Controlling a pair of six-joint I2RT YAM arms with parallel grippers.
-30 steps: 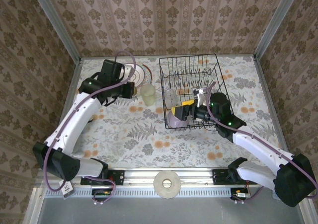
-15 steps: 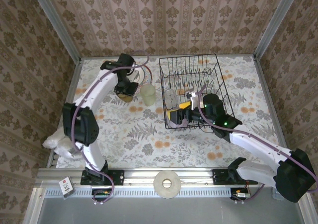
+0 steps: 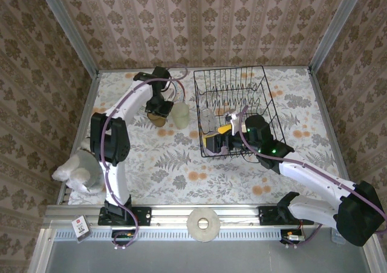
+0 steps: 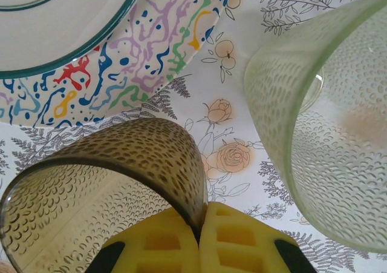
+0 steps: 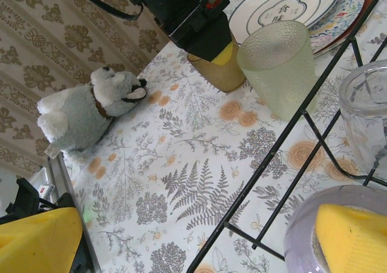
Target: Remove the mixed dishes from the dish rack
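Left fingers (image 4: pixel 163 249) are clamped on the amber cup (image 4: pixel 121 164) at nine o'clock of the rack (image 3: pixel 228 79), so release is called for; right fingers (image 5: pixel 357 236) are spread astride the racked lilac bowl (image 5: pixel 299 227).

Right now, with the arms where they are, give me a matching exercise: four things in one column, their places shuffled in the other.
1. amber cup
2. pale green tumbler
3. small clear glass
4. white plush dog

A. inside the dish rack
B. by the left edge of the table
C. rim pinched by the left gripper
D. upright on the table, just left of the dish rack

Pairs: 1-C, 2-D, 3-A, 4-B
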